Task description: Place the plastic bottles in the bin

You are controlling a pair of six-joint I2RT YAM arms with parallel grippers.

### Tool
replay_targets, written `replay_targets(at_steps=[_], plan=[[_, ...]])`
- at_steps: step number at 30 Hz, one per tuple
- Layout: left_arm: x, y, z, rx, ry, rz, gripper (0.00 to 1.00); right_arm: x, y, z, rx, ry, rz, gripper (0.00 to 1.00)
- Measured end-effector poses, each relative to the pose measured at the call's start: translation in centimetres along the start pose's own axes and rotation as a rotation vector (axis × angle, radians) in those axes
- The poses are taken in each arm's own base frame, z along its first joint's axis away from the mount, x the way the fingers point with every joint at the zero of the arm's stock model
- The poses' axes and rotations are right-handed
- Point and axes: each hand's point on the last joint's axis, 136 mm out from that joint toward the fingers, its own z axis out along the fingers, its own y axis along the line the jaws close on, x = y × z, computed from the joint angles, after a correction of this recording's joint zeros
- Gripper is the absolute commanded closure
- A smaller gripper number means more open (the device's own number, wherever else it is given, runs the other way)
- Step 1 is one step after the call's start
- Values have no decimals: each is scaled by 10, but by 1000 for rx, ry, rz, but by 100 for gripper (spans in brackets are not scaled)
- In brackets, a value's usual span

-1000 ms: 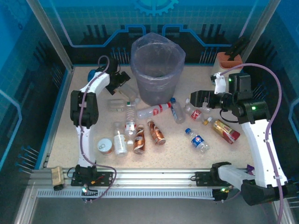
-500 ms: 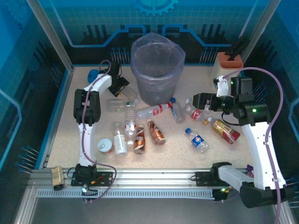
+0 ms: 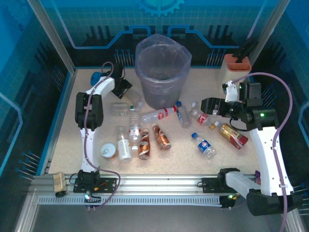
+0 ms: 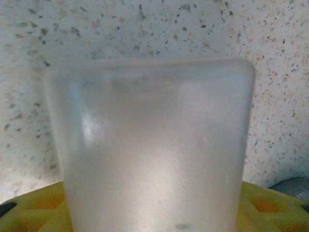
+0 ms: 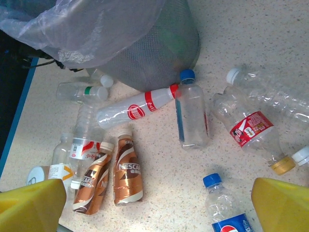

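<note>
Left end effector (image 3: 126, 88) moved down beside bin (image 3: 164, 92) onto frosted bottle (image 4: 154, 145), grip unconfirmed, may slip; right end effector (image 3: 204, 104) wide open, empty.

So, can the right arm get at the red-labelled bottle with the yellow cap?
Probably yes: the right gripper hangs open close by the red-labelled bottle, which lies flat with nothing on top; a white-capped bottle crowds one side.

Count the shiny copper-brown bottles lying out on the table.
2. One copper-brown bottle and a second copper-brown bottle lie side by side in front of the bin. More may be hidden behind the bin.
</note>
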Motion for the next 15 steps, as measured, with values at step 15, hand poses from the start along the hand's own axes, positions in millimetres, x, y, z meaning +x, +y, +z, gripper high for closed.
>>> replay_targets(at_steps=[15], plan=[[-23, -30, -190, 226, -314, 46, 58, 5, -14, 3, -4, 11, 70, 1]])
